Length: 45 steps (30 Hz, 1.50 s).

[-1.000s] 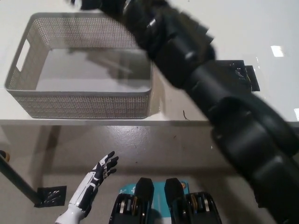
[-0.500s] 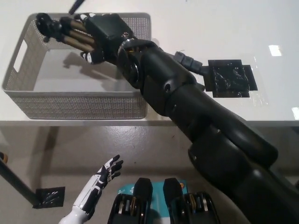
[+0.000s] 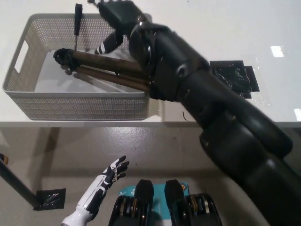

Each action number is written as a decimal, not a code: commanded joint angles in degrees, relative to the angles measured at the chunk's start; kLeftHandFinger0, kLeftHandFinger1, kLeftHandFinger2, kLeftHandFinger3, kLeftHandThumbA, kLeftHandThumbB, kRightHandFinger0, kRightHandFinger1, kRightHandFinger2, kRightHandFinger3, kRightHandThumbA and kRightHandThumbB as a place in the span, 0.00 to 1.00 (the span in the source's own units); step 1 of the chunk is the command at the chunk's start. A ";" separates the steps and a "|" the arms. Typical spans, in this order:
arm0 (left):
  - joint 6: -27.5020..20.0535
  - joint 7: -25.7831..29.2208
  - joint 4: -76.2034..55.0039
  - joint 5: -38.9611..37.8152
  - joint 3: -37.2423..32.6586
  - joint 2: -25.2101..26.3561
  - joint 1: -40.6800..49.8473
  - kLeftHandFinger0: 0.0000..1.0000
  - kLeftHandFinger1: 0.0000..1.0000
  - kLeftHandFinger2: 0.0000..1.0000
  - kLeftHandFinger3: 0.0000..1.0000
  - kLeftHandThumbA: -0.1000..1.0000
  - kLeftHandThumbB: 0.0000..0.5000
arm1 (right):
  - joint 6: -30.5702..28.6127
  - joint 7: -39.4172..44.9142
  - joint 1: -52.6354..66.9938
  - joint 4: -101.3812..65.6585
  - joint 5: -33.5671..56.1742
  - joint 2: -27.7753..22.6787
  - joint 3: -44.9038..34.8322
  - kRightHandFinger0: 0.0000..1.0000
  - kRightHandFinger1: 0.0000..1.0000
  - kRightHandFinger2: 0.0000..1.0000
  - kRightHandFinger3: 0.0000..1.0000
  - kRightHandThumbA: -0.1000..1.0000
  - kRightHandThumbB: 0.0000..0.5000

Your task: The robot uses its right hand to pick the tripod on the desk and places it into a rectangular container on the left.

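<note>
**Tripod Position Inside the Mesh Container**

While the folded tripod with bronze-brown legs and a black head (image 3: 101, 68) is seen lying nearly horizontal inside the grey rectangular mesh container (image 3: 80, 107), its black head is located toward the left part of the container and its legs are bundled together, extending to the right. The right ends of the legs are hidden behind the black right arm. A thin black handle (image 3: 78, 24) is seen standing up from the head region, rising past the far wall of the container. Whether the tripod rests fully on the container floor cannot be determined.

The black right hand (image 3: 116, 14) is positioned above the far wall of the container, near the top edge of the picture. Its fingers are opened out and apart, and nothing is seen clasped between them; the hand is located above the tripod legs and no contact with them is visible.

The container is placed on a white desk (image 3: 235, 28), close to the near edge, with a cut-out grip visible in its left wall. A black square pad (image 3: 235, 77) is seen on the desk to the right, partly covered by the arm.

The white left hand (image 3: 110, 175) is held low at the lower left, below the desk edge, with fingers spread and nothing held.
</note>
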 commanded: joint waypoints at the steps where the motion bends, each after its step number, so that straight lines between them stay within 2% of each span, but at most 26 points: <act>1: 0.05 -1.05 -0.59 -0.91 -0.01 0.02 -0.61 1.00 1.00 1.00 1.00 1.00 1.00 | -4.22 1.91 -11.09 -4.90 7.05 -2.60 -6.41 1.00 1.00 1.00 1.00 1.00 1.00; 4: 0.47 -0.36 -0.94 -0.12 -0.15 -0.35 -0.55 1.00 1.00 1.00 1.00 1.00 1.00 | -6.19 1.94 -14.67 -8.96 11.54 -5.20 -12.48 1.00 1.00 1.00 1.00 1.00 1.00; 6: 0.30 -0.20 -0.89 0.09 -0.17 -0.48 -0.46 1.00 1.00 1.00 1.00 1.00 1.00 | -5.99 2.87 -15.29 -15.20 15.49 -7.76 -17.49 1.00 1.00 1.00 1.00 1.00 0.94; 7: 0.31 -0.10 -0.99 0.16 -0.11 -0.45 -0.34 1.00 1.00 1.00 1.00 1.00 1.00 | -6.59 3.21 -14.81 -18.83 16.21 -9.19 -18.91 1.00 1.00 1.00 1.00 1.00 0.87; 9: 0.09 0.28 -1.00 0.28 0.12 -0.50 -0.30 1.00 1.00 1.00 1.00 1.00 1.00 | -4.12 5.96 -11.48 -30.89 17.81 -13.75 -21.99 1.00 1.00 1.00 1.00 1.00 0.94; 10: 0.27 0.30 -1.08 0.15 0.23 -0.47 -0.32 1.00 1.00 1.00 1.00 1.00 1.00 | -3.78 6.55 -10.51 -33.31 18.24 -14.71 -22.60 1.00 1.00 1.00 1.00 1.00 0.94; 11: 0.37 0.32 -1.33 0.19 0.28 -0.33 -0.13 1.00 1.00 1.00 1.00 1.00 1.00 | -2.33 6.90 -7.75 -39.55 17.11 -16.63 -22.67 1.00 1.00 1.00 1.00 1.00 0.90; 13: 0.03 0.63 -1.49 0.57 0.52 0.10 -0.09 1.00 1.00 1.00 1.00 1.00 1.00 | -0.87 9.12 0.74 -54.89 17.02 -21.53 -24.18 1.00 1.00 1.00 1.00 1.00 0.92; 14: -0.48 0.76 -1.50 0.65 0.61 0.16 -0.11 1.00 1.00 1.00 1.00 1.00 1.00 | -0.52 10.73 5.96 -62.39 18.33 -24.39 -25.49 1.00 1.00 1.00 1.00 1.00 0.85; 18: -0.80 0.93 -0.81 -0.46 1.48 0.17 -0.99 1.00 1.00 1.00 1.00 1.00 1.00 | 2.80 14.17 21.75 -80.89 24.61 -31.10 -31.70 1.00 1.00 1.00 1.00 1.00 0.84; 20: -1.42 1.27 0.13 -0.50 1.78 0.07 -1.79 1.00 1.00 1.00 1.00 1.00 1.00 | 0.36 11.68 31.87 -88.09 26.10 -32.85 -36.52 1.00 1.00 1.00 1.00 1.00 0.77; 22: -1.52 1.15 0.03 -0.50 1.75 0.19 -1.59 1.00 1.00 1.00 1.00 1.00 1.00 | 0.71 9.82 39.42 -93.96 28.08 -31.78 -39.59 1.00 1.00 1.00 1.00 1.00 0.73; 23: -1.16 1.28 -0.16 -0.40 1.78 0.14 -1.86 1.00 1.00 1.00 1.00 1.00 1.00 | -0.64 8.42 47.41 -98.68 29.69 -30.71 -41.63 1.00 1.00 1.00 1.00 1.00 0.77; 25: -0.64 1.38 -0.24 -0.36 1.88 0.27 -2.27 1.00 1.00 1.00 1.00 1.00 1.00 | -2.51 6.21 55.25 -103.34 29.75 -28.55 -42.40 1.00 1.00 1.00 1.00 1.00 0.81; 27: -0.34 1.32 -0.10 -0.62 2.03 0.32 -2.78 1.00 1.00 1.00 1.00 1.00 1.00 | -5.44 3.24 62.78 -107.24 32.49 -24.93 -41.93 1.00 1.00 1.00 1.00 1.00 0.70; 29: -0.03 1.34 0.24 -0.48 1.92 0.17 -3.09 1.00 1.00 1.00 1.00 1.00 1.00 | -9.09 -1.92 69.61 -109.40 29.46 -18.73 -40.82 1.00 1.00 1.00 1.00 1.00 0.56; 31: -0.21 1.37 0.93 -0.30 1.77 -0.03 -3.55 1.00 1.00 1.00 1.00 1.00 1.00 | -12.43 -3.68 75.21 -109.63 29.11 -14.97 -37.72 1.00 1.00 1.00 1.00 1.00 0.56; 32: -0.62 1.40 1.07 -0.03 1.67 0.03 -3.66 1.00 1.00 1.00 1.00 1.00 1.00 | -15.22 -4.93 79.42 -108.99 26.18 -11.78 -34.34 1.00 1.00 1.00 1.00 1.00 0.59; 34: -0.32 1.61 0.91 0.37 1.54 -0.09 -4.21 1.00 1.00 1.00 1.00 1.00 1.00 | -20.09 -4.80 85.05 -104.86 25.94 -9.07 -28.72 1.00 1.00 1.00 1.00 1.00 0.54; 35: -0.48 1.69 0.88 0.57 1.50 -0.06 -4.26 1.00 1.00 1.00 1.00 1.00 1.00 | -20.82 -4.46 86.25 -103.49 25.41 -8.84 -27.60 1.00 1.00 1.00 1.00 1.00 0.49; 37: -0.20 1.63 0.60 0.38 1.78 0.36 -5.05 1.00 1.00 1.00 1.00 1.00 1.00 | -23.21 -3.39 88.94 -96.64 23.80 -7.41 -24.24 1.00 1.00 1.00 1.00 1.00 0.50; 41: -0.54 1.53 1.09 0.09 1.90 0.08 -6.07 1.00 1.00 1.00 1.00 1.00 1.00 | -23.63 -4.58 90.87 -88.82 21.50 -6.75 -20.35 1.00 1.00 1.00 1.00 1.00 0.47; 43: -0.32 1.24 1.08 -0.33 2.02 0.05 -6.53 1.00 1.00 1.00 1.00 1.00 1.00 | -23.63 -4.61 91.31 -85.17 20.83 -6.92 -19.72 1.00 1.00 1.00 1.00 1.00 0.42; 44: -0.51 1.41 1.12 -0.06 2.05 0.11 -6.65 1.00 1.00 1.00 1.00 1.00 1.00 | -23.63 -4.15 91.64 -83.09 20.98 -6.77 -19.52 1.00 1.00 1.00 1.00 1.00 0.44; 45: -0.25 1.38 1.14 -0.23 2.15 0.13 -6.96 1.00 1.00 1.00 1.00 1.00 1.00 | -23.63 -4.18 91.50 -81.50 20.79 -6.91 -19.11 1.00 1.00 1.00 1.00 1.00 0.40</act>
